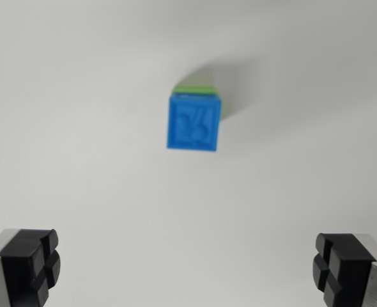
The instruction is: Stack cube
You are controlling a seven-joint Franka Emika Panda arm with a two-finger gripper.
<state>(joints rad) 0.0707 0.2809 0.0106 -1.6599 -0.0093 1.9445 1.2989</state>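
Stacking looks done from where we sit: blue cube (193,123) rests on the green cube (195,88) just above frame centre on the white desk (67,128), gripper (188,265) spread wide and empty at the bottom corners, only retreat left.

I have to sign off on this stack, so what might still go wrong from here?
1. The blue plastic cube does not sit squarely over the green cube: green shows only along the far edge, so the offset stack might tip if jolted.
2. The open gripper holds nothing; its black fingertips sit wide on either side, and a careless descent could knock the stack.
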